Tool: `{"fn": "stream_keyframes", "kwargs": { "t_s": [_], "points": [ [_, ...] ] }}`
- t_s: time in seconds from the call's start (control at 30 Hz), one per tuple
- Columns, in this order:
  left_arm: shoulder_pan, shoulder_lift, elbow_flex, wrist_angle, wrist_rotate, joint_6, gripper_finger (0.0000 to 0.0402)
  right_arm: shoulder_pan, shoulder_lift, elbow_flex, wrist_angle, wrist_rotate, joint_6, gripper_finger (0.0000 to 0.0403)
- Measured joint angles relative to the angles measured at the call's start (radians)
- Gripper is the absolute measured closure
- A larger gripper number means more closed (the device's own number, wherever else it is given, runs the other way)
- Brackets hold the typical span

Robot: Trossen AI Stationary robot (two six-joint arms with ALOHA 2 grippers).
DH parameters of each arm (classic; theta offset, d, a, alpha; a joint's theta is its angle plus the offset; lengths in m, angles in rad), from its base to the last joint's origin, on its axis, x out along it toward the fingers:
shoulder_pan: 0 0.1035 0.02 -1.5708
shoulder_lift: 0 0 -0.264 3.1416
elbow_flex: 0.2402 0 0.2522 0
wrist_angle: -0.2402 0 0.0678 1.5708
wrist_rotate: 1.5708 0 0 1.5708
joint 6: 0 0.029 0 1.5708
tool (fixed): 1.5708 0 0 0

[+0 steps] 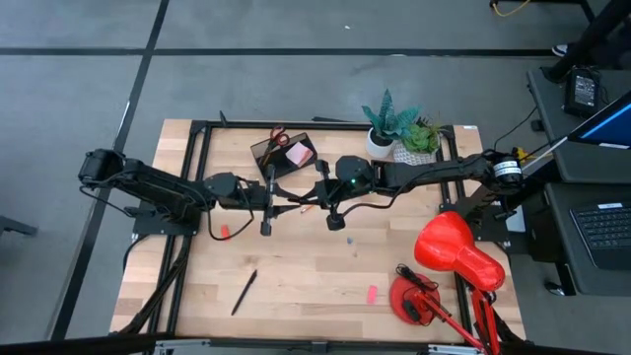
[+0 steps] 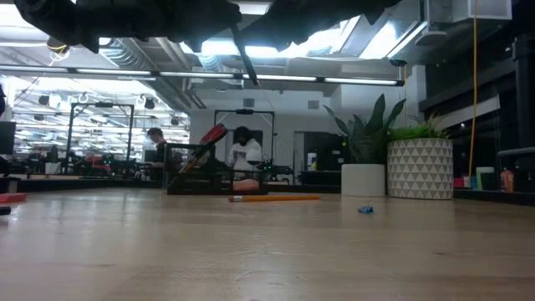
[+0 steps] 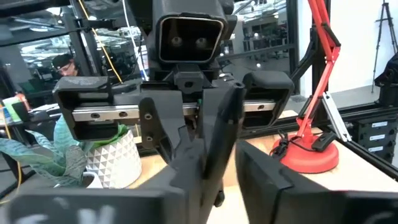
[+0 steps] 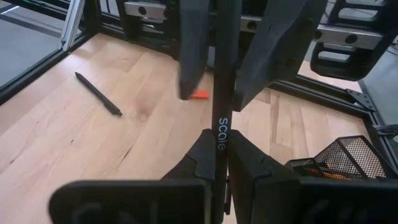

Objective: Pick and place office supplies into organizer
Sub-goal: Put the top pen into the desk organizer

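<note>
High view: both arms meet at frame centre over the wooden table (image 1: 315,281). The left gripper (image 1: 268,200) comes from the left and the right gripper (image 1: 330,204) from the right, tips facing each other. The organizer (image 1: 258,150) sits just above them, nearer the left arm. A loose pen (image 1: 244,292) lies lower left, with erasers (image 1: 372,293) scattered and a red lamp (image 1: 454,251) at lower right.

Low view: the arms are only dark shapes along the top edge. An orange pencil (image 2: 274,198) lies flat mid-frame in front of the organizer, with plant pots (image 2: 420,167) at right. People sit in the room behind.

Left wrist view: the held pen (image 3: 219,143) stands between its own blurred fingers, and I cannot tell whether they are gripping it.

Right wrist view: the right jaws are clenched on the held pen, whose long axis runs straight ahead into the left gripper's fingers (image 4: 189,56), which flank it. It looks like a handover, so the next step should be for the left to clamp and the right to release.
</note>
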Motion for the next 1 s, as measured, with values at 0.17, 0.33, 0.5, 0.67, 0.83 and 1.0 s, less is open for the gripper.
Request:
{"fn": "stream_keyframes", "kwargs": {
  "t_s": [0.17,0.33,0.5,0.67,0.83,1.0],
  "points": [
    [0.000,0.000,0.000,0.000,-0.005,0.052,0.0376,0.000,0.000,0.000,-0.002,-0.002,0.001,0.0383],
    [0.000,-0.001,0.000,0.000,-0.013,0.074,0.0376,0.000,0.000,0.000,-0.002,0.000,0.001,0.0379],
    [0.010,-0.001,0.000,0.000,-0.017,0.075,0.0376,-0.002,0.000,0.000,-0.001,0.003,0.028,0.0362],
    [0.020,-0.001,0.000,-0.004,-0.018,0.074,0.0376,-0.003,0.000,0.000,-0.001,0.006,0.032,0.0345],
    [0.020,-0.005,0.001,-0.029,-0.021,0.074,0.0376,-0.003,0.000,0.000,-0.003,0.006,0.030,0.0340],
    [0.021,-0.033,0.000,-0.069,-0.029,0.076,0.0376,-0.002,0.000,0.000,-0.001,0.069,0.032,0.0339]
  ]
}}
